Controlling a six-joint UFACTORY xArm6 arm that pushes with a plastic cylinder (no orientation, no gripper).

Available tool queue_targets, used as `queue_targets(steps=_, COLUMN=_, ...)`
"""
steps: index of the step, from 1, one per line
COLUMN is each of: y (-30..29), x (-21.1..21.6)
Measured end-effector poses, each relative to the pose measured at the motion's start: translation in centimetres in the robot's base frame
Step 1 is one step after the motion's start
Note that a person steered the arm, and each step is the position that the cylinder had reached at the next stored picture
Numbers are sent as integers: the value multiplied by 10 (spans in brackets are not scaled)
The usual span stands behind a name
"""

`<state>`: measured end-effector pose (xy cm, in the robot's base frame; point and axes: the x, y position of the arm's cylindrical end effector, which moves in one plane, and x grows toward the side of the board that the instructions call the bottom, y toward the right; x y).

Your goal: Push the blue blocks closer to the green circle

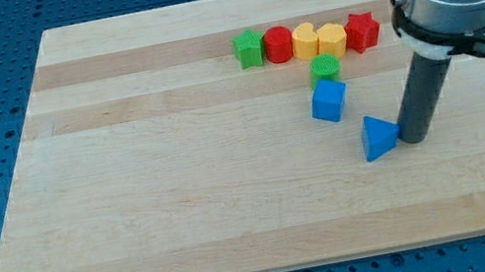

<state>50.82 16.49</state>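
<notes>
A green circle lies on the wooden board below a row of blocks. A blue cube sits just below it, touching or nearly touching it. A blue triangle lies further down and to the view's right. My tip rests on the board right beside the triangle's right edge, touching it or almost so. The rod rises up to the grey arm at the view's top right.
A row of blocks runs along the board's top: a green star, a red cylinder, a yellow heart, a yellow hexagon and a red star. The board's right edge is near the rod.
</notes>
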Motion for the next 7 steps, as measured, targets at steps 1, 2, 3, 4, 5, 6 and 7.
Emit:
queue_targets(steps=1, y=-16, x=3)
queue_targets(steps=2, y=-37, x=4)
queue_targets(steps=3, y=-53, x=12)
queue_targets(steps=4, y=-47, x=30)
queue_targets(steps=5, y=-31, x=54)
queue_targets(steps=6, y=-47, x=56)
queue_targets(steps=7, y=-87, x=56)
